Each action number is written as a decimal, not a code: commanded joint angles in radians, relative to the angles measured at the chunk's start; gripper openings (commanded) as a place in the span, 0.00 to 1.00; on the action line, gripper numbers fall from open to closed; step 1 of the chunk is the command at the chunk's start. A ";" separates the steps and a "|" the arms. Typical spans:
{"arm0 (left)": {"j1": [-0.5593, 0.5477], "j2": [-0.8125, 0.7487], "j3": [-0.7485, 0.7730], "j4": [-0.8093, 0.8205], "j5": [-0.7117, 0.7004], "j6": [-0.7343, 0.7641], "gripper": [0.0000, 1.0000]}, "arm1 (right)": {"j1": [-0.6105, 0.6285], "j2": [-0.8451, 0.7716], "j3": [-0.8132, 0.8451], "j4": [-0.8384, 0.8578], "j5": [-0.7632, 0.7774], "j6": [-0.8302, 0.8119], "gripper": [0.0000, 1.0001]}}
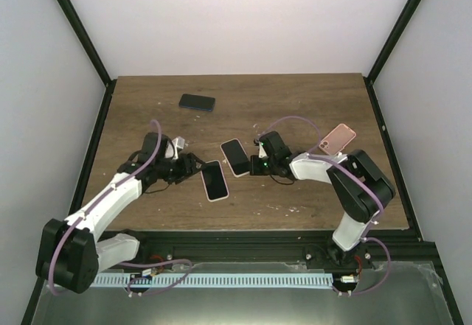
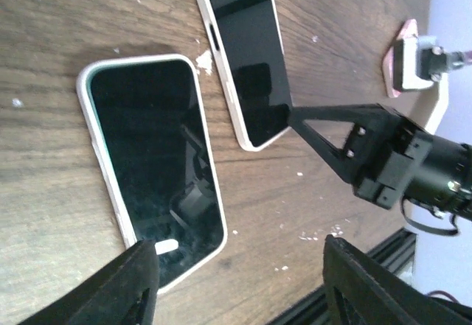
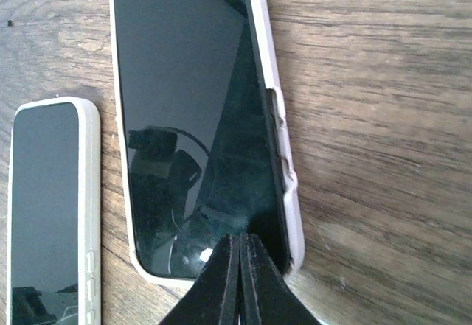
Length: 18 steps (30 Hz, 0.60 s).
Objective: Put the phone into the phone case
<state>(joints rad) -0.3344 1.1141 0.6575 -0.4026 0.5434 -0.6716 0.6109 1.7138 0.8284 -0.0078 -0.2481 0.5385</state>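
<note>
The left pincer (image 2: 237, 262) is standing released, its fingers (image 2: 140, 284) spread narrower than the left phone (image 2: 151, 163) and hovering at that phone's near end. One finger is overlapping a corner, though I cannot tell whether it is touching. This phone is lying flat, screen up, inside a white rim. Just beside it, across a narrow strip of bare table (image 1: 295, 111), the right phone (image 3: 195, 119) is lying screen up in its white case (image 3: 293, 222). The case rim is buckling along one long side, so it seems not quite seated there. The right pincer (image 3: 240, 247) is clenched, its joined tips resting on this phone's near end. Further right, bare wood is lying open as far as the pink case (image 1: 338, 138) near the table's right edge. A dark phone (image 1: 197, 102) is sitting well apart at the back.
</note>
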 commanded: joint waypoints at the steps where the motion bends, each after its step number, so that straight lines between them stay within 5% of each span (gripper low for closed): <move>1: 0.014 0.070 0.063 0.061 -0.079 -0.057 0.66 | -0.003 -0.052 -0.017 -0.062 0.045 0.014 0.03; 9: 0.065 0.378 0.337 0.145 -0.253 -0.076 0.78 | -0.008 -0.199 0.010 -0.083 0.127 0.030 0.38; 13: 0.120 0.568 0.523 0.081 -0.342 -0.017 0.95 | -0.035 -0.243 0.021 -0.088 0.153 0.034 0.62; 18: 0.222 0.747 0.677 0.132 -0.341 0.016 1.00 | -0.046 -0.287 0.038 -0.095 0.158 0.031 0.99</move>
<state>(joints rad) -0.1814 1.7607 1.2423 -0.2935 0.2440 -0.7002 0.5762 1.4643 0.8227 -0.0849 -0.1215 0.5682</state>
